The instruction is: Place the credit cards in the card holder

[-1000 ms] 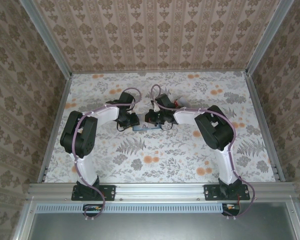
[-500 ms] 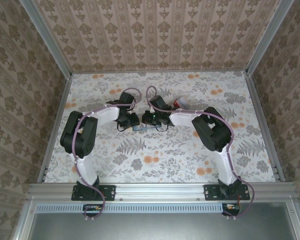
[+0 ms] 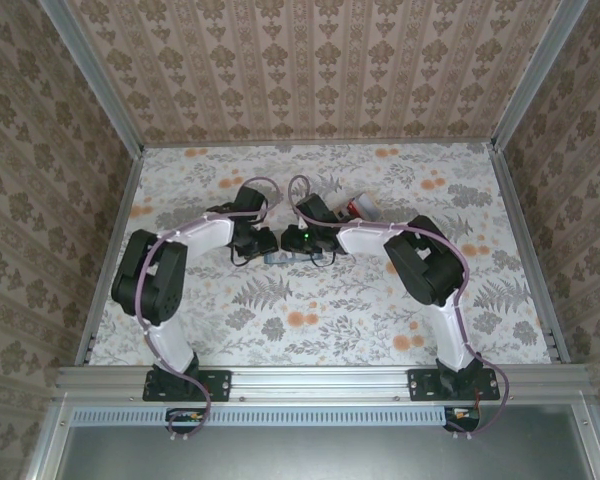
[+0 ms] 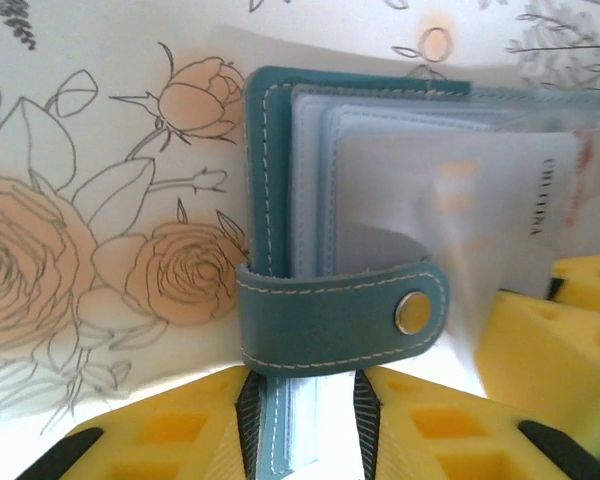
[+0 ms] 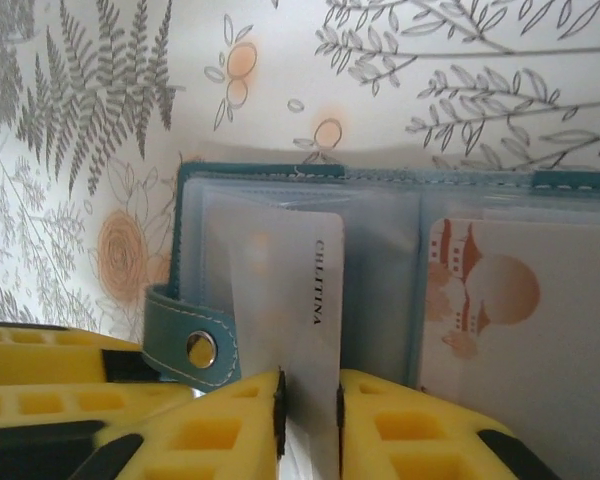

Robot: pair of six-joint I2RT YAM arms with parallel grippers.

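**Top view.** The wallet (image 3: pixel 280 257) lies open at mid-table (image 3: pixel 380 300), between the left gripper (image 3: pixel 263 243) and the right gripper (image 3: pixel 298 240), both low over it. Spare cards (image 3: pixel 361 207), red and white, lie just behind the right arm. Compared with a second earlier, the right gripper has moved left, nearer the left one, uncovering more of the spare cards. The left elbow has swung down and outward.

**Left wrist view.** The left fingers (image 4: pixel 200 410) stand open around the wallet's near edge, cover and sleeves together, just below the snap strap (image 4: pixel 340 320). There is no firm hold yet. The wallet is judged soft and floppy, and likely to slide unless pinned.

**Right wrist view.** A white card (image 5: pixel 280 290) sits partly inside a clear sleeve (image 5: pixel 380 280). Its near end lies in the gap between the right fingers (image 5: pixel 380 400), which stand slightly apart; whether they still touch it cannot be told. A picture card (image 5: pixel 510 300) sits in the neighbouring sleeve. The cards are judged light, thin, stiff and slick. They are best pinched flat at the short outer end and pushed in lengthwise, though the flimsy sleeve may buckle.
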